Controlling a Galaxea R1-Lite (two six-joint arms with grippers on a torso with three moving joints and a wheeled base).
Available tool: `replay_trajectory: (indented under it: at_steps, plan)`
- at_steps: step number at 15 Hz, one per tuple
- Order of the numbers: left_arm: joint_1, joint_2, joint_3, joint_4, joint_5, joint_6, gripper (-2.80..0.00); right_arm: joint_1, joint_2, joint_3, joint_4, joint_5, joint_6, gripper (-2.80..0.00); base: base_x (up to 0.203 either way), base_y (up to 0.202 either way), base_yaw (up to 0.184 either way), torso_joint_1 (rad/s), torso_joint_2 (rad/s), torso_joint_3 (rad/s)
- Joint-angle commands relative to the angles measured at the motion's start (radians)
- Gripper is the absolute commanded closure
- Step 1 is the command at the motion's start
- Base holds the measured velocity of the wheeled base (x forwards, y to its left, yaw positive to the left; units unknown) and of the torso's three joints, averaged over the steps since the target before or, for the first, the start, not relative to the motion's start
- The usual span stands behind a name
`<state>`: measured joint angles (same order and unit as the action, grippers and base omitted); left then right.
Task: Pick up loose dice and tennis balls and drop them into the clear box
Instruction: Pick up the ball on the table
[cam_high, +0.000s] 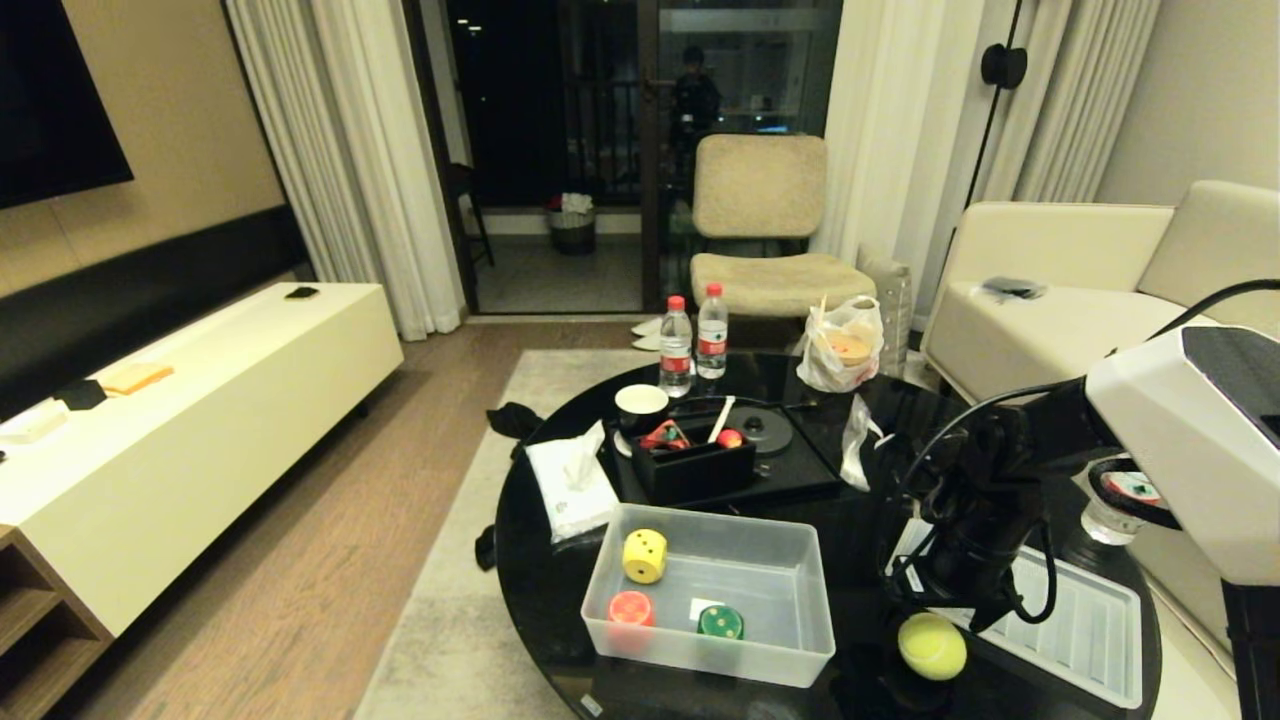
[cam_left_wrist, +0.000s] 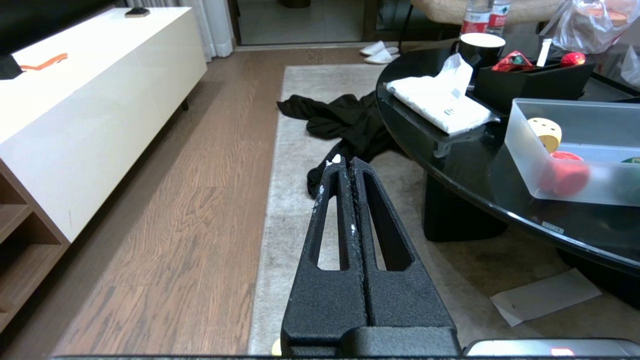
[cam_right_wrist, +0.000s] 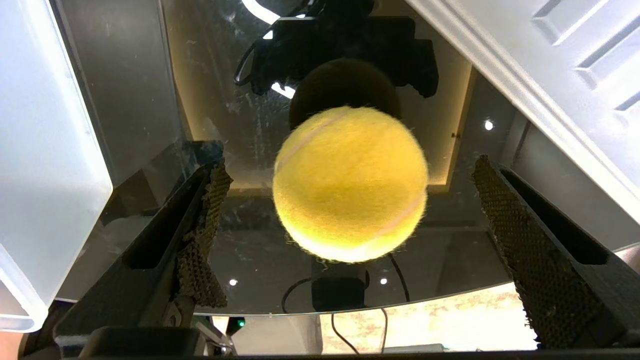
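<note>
Left gripper (cam_left_wrist: 346, 167) jaws closed above rug (cam_left_wrist: 295, 210), clear box (cam_left_wrist: 525, 145) on black table (cam_left_wrist: 465, 175)

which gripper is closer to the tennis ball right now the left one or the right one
Right. The right gripper hangs open just above the tennis ball, a finger on either side without touching. The left gripper is shut, off the table over the rug.

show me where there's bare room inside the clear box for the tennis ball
The clear box is bare along its right half, beside the green die. Its left end is crowded with the yellow die and red die.
</note>
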<state>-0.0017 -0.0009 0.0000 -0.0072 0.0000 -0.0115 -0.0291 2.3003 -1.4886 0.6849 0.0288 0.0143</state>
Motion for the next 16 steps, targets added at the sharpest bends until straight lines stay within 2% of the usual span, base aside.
replay_trajectory:
  at_steps: [1,4,7,15,16]
  plan:
    - [0.0,0.001,0.0,0.0,0.0,-0.001,0.0,0.005,0.009,0.018,-0.005,0.0,0.001,-2.8,0.0,0.0,0.0,0.0,0.0,0.0]
    - [0.0,0.001,0.0,0.0,0.0,-0.001,0.0,0.009,0.021,0.07,-0.09,-0.002,0.001,-2.8,0.0,0.0,0.0,0.0,0.0,0.0]
    - [0.0,0.001,0.0,0.0,0.0,-0.001,0.0,0.011,0.04,0.062,-0.091,-0.002,0.049,-2.8,0.0,0.0,0.0,0.0,0.0,0.0]
    - [0.0,0.001,0.0,0.0,0.0,-0.001,0.0,0.027,0.047,0.063,-0.093,-0.003,0.05,-2.8,0.0,0.0,0.0,0.0,0.0,0.0]
    - [0.0,0.001,0.0,0.0,0.0,-0.001,0.0,0.028,0.048,0.064,-0.093,-0.004,0.05,-1.61,0.0,0.0,0.0,0.0,0.0,0.0]
